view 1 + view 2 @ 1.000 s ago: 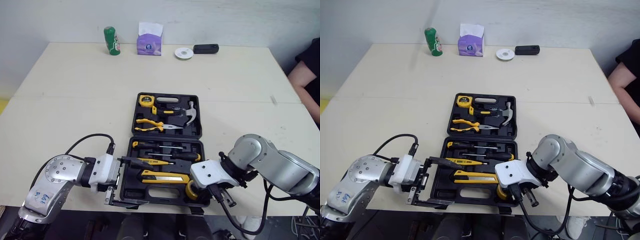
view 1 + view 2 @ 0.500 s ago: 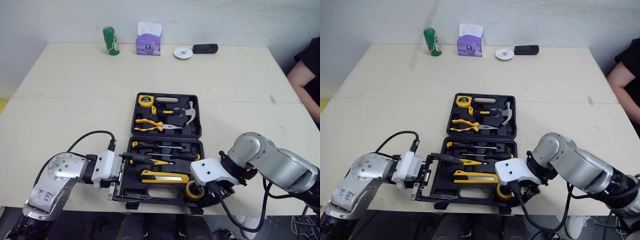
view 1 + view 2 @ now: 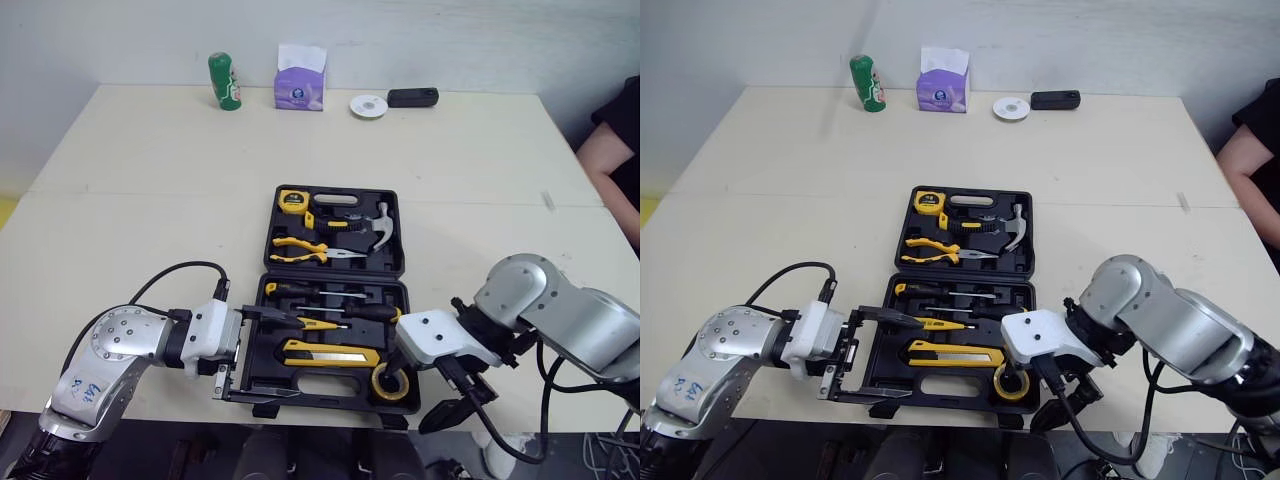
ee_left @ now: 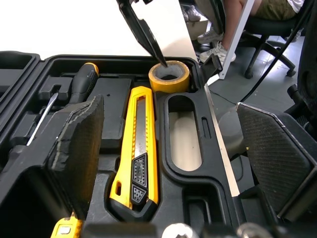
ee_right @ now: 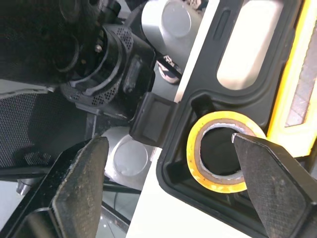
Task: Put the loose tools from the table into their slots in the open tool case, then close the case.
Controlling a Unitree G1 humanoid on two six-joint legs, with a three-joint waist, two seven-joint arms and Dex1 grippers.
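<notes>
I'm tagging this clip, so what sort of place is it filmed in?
Probably an office or lab: a plain pale table against a bare wall, a tissue box on it, a person on an office chair nearby.

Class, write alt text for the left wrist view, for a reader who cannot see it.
A yellow utility knife lies in its slot in the open tool case, seen between the open fingers of the left gripper. Beyond it a yellow tape roll sits in the corner, one finger of the right gripper pointing into its hole.

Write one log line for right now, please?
tape: in case | right hand: open by tape | left hand: open, at case edge
</notes>
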